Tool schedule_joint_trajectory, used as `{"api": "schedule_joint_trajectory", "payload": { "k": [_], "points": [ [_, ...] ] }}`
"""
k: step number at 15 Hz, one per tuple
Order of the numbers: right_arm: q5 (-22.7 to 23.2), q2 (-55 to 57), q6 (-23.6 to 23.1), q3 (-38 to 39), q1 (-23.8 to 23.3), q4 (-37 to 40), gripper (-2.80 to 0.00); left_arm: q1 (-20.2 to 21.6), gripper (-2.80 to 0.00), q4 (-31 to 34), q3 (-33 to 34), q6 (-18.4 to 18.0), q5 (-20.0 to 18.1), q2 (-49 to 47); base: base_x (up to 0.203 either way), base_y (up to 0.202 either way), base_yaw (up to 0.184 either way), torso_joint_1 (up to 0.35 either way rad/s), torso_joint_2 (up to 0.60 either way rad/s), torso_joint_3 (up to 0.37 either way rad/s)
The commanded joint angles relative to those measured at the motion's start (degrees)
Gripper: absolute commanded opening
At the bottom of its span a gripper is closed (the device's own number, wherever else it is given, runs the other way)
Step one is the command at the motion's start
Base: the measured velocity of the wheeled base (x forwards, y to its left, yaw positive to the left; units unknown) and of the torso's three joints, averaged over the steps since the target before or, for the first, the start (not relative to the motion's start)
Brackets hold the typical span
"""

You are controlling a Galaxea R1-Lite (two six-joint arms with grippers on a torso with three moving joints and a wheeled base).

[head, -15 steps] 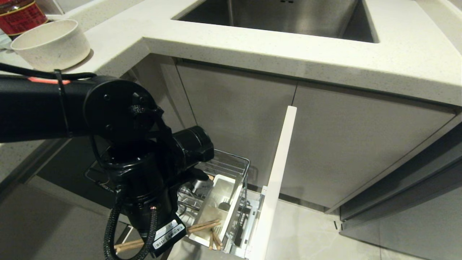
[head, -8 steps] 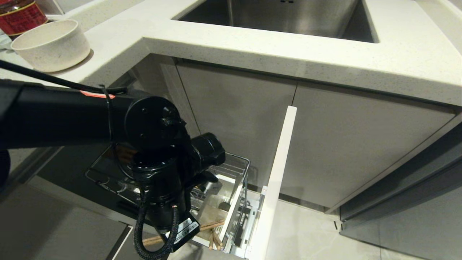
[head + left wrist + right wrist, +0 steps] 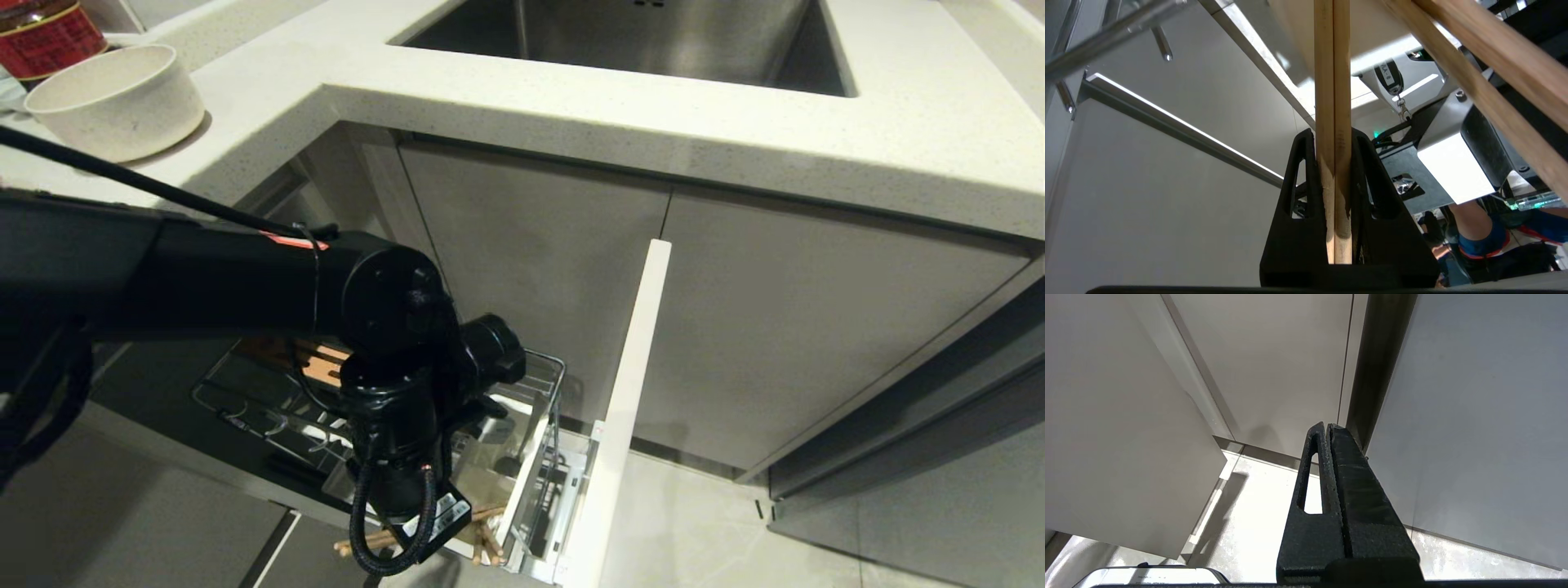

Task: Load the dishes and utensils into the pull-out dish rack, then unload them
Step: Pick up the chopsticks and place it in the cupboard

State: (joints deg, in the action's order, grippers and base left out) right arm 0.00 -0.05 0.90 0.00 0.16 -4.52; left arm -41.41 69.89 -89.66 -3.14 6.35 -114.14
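The left end effector (image 3: 1333, 163) pinched the chopsticks (image 3: 1333, 102); tips should have been steered squarely into the caddy (image 3: 522, 457).

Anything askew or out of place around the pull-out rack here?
Yes. Chopsticks in the white caddy lie slanted, ends poking past its front edge rather than upright. The left gripper is shut on another pair of chopsticks above it. The bowl sits on the counter.

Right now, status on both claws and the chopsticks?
Left claw shut on chopsticks, low over the pull-out dish rack. Right claw shut, empty, parked by cabinets. Bowl on counter.
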Motion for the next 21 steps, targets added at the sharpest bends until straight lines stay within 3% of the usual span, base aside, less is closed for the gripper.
{"api": "schedule_joint_trajectory", "payload": {
  "k": [1,11,12,21],
  "points": [
    [0.0,0.05,0.06,1.5,0.02,-0.05,-2.8,0.33,-2.8,-0.01,-0.16,-0.02,-0.03,-1.25,0.0,0.0,0.0,0.0,0.0,0.0],
    [0.0,0.05,0.03,1.49,0.02,-0.05,-2.8,0.44,-2.8,-0.28,-0.85,0.07,-0.6,-2.58,0.0,0.0,0.0,0.0,0.0,0.0],
    [0.0,0.05,-0.02,1.49,0.02,-0.05,-2.8,0.46,0.0,-0.28,-0.95,0.14,-0.9,-2.5,0.0,0.0,0.0,0.0,0.0,0.0],
    [0.0,0.05,-0.02,1.49,0.02,-0.05,-2.8,0.37,0.0,-0.02,-0.96,0.37,-0.93,0.69,0.0,0.0,0.0,0.0,0.0,0.0]
  ]
}}
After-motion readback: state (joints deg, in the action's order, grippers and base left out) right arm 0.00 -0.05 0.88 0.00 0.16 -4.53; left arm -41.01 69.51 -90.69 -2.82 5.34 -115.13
